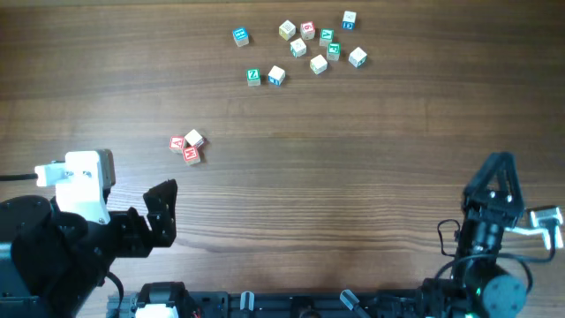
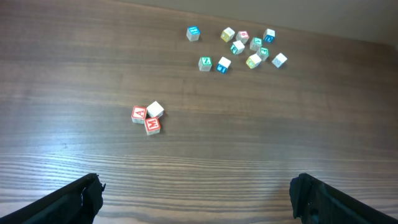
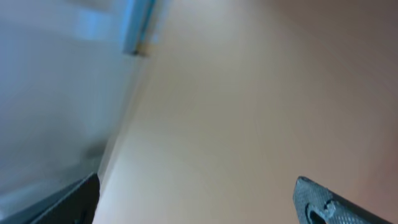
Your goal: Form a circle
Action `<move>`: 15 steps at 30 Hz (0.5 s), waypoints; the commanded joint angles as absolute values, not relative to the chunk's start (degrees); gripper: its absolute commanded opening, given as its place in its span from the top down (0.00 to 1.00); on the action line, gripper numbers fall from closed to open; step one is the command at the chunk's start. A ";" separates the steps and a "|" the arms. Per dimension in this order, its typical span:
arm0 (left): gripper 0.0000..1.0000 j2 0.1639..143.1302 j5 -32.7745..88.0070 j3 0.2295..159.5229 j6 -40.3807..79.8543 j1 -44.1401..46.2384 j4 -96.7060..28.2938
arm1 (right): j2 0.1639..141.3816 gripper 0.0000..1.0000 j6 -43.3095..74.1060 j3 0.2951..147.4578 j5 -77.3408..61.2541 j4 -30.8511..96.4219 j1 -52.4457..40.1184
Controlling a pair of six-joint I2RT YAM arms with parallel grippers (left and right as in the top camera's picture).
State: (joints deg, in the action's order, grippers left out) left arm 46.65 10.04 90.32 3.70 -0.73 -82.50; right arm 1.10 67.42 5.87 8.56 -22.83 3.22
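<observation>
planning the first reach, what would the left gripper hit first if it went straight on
Likely bare table, just right of the three-cube cluster; the left gripper is open, depth unclear.

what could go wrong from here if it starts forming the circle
The three clustered cubes sit pressed together, so the open left pincer closing on one could shove the other two. The scattered cubes lie at the far side, several nearly touching; a reach there might nudge neighbours.
</observation>
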 commanded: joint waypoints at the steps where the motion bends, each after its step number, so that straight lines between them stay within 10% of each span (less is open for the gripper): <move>1: 0.00 46.35 9.52 90.24 3.40 -0.36 -82.41 | 0.19 0.01 44.91 0.32 3.79 -30.55 3.57; 15: 0.00 46.35 9.52 90.24 3.40 -0.36 -82.39 | 0.16 0.00 26.50 0.30 1.89 -0.56 3.62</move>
State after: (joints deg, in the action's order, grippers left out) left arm 46.65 10.04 90.32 3.70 -0.73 -82.54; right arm 0.67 36.18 0.34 3.84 -0.45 3.22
